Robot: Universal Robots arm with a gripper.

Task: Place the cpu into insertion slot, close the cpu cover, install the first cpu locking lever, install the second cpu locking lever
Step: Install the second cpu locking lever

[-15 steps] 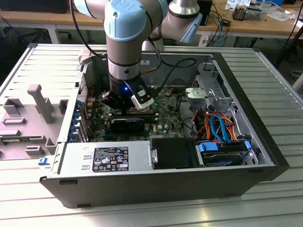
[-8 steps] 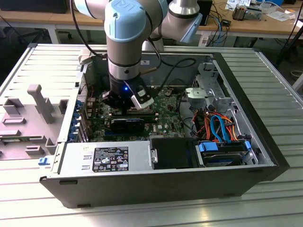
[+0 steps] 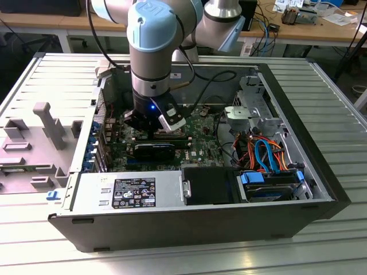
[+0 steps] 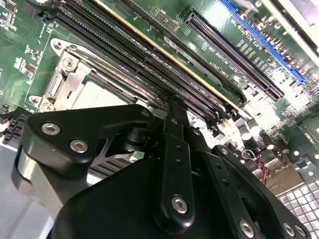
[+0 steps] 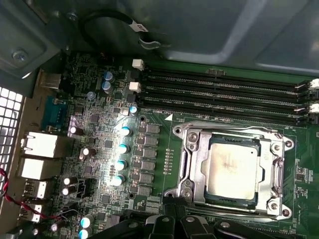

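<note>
We see the cpu (image 5: 233, 168) seated in the insertion slot (image 5: 192, 164), the cpu cover (image 5: 278, 169) framing it — near the motherboard's (image 5: 99, 124) memory-slot edge. The gripper (image 3: 153, 129) hangs low inside the case (image 3: 321, 172); its fingers are clenched on nothing.

We see a ribbed metal table (image 3: 51, 80) of pale grey slats running across the exterior view. On it, toward the exterior view's left, lies a flat grey fixture plate (image 3: 31, 152) with raised blocks. Behind, a long wooden workbench (image 3: 63, 24) spans the back of the room, its top light brown, with cables (image 3: 265, 28) hanging over its edge and small clutter (image 3: 298, 12) toward the exterior view's right. Under it we make out a dark floor (image 3: 11, 46). The light is even and bright.
</note>
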